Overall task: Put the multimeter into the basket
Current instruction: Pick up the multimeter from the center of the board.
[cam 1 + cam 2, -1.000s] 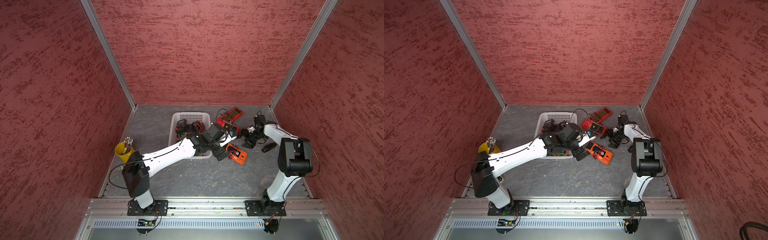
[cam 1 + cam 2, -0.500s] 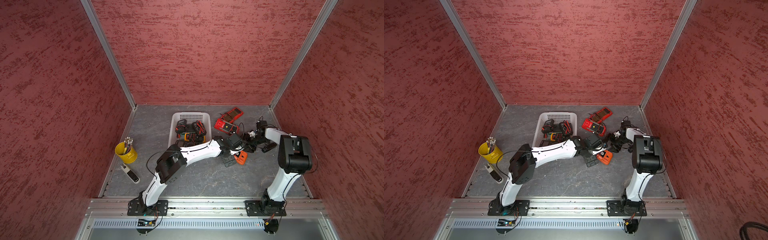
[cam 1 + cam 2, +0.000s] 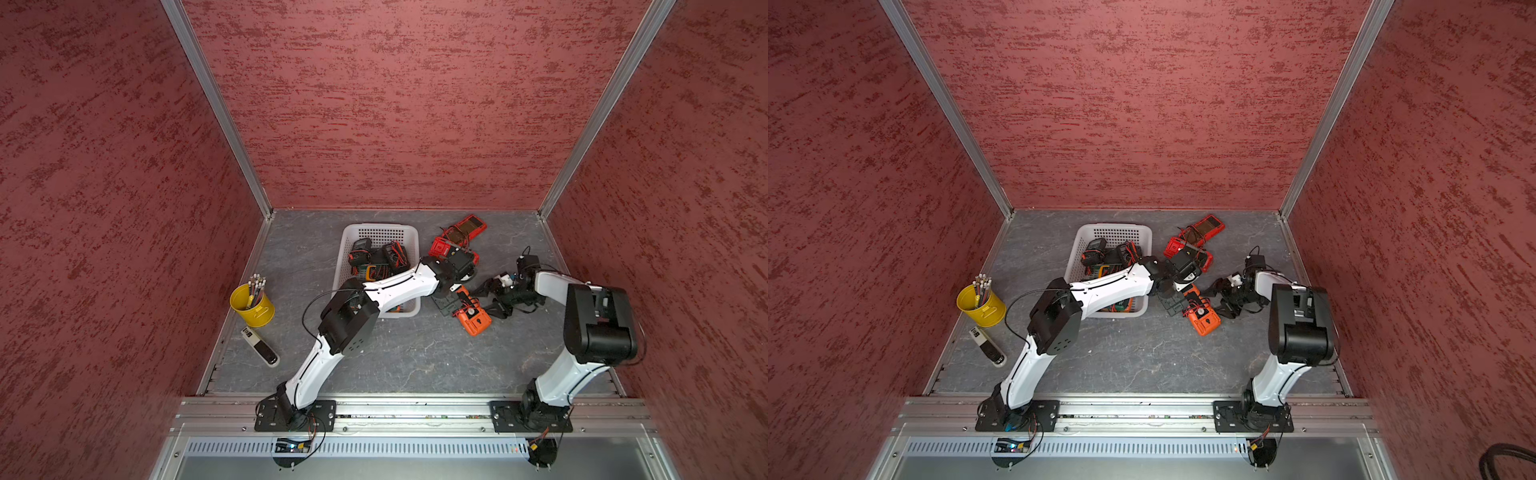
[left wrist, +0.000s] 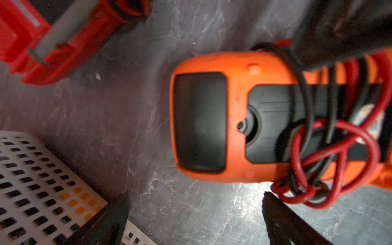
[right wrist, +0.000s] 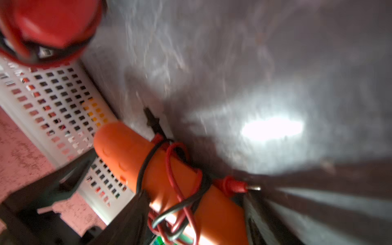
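Note:
An orange multimeter lies back-up on the grey floor, right of the white perforated basket, with red and black leads wound round it. My right gripper straddles its far end. In the right wrist view its fingers are still open around the orange multimeter. My left gripper hangs open just above the floor, between the basket and the multimeter, holding nothing.
Several multimeters lie inside the basket. Two red multimeters lie behind the orange one. A yellow cup of pens and a small black-and-white device sit at the left edge. Open floor stretches in front.
My left arm has swung right from over the basket and dropped its open gripper beside the orange multimeter. The right gripper has come forward onto the multimeter and its jaws have narrowed.

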Robot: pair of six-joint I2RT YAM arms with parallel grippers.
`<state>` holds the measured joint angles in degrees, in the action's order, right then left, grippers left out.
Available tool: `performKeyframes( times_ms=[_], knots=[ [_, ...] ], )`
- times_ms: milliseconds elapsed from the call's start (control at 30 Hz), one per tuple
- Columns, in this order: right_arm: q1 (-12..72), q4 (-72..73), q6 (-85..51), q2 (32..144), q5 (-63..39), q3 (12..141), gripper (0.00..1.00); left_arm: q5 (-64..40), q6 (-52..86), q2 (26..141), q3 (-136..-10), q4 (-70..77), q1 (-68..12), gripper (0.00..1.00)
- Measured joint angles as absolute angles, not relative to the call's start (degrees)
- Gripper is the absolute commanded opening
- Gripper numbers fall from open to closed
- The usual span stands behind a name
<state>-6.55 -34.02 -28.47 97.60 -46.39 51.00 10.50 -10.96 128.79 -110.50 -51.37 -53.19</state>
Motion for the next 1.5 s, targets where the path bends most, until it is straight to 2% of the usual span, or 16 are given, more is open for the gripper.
performKeyframes(
  times_ms=[400, 800, 1133, 1500],
  knots=[
    [-5.26, -28.58, -31.14, 91.00, -51.03, 43.92, 0.70, 10.37, -10.70, 134.80, -118.74, -52.53, -51.66, 1.00],
    [-4.58, -23.16, -31.31, 89.45, -44.66, 41.50, 0.73, 9.21, -8.32, 133.78, -115.63, -51.77, -52.31, 1.00],
    [-4.75, -31.77, -25.76, 86.08, -39.20, 49.58, 0.76, 9.37, -6.55, 128.46, -112.60, -52.53, -53.06, 1.00],
    [-5.85, -28.91, -23.07, 96.84, -42.15, 51.64, 0.74, 8.86, -5.82, 126.06, -109.40, -52.53, -54.24, 1.00]
  ],
)
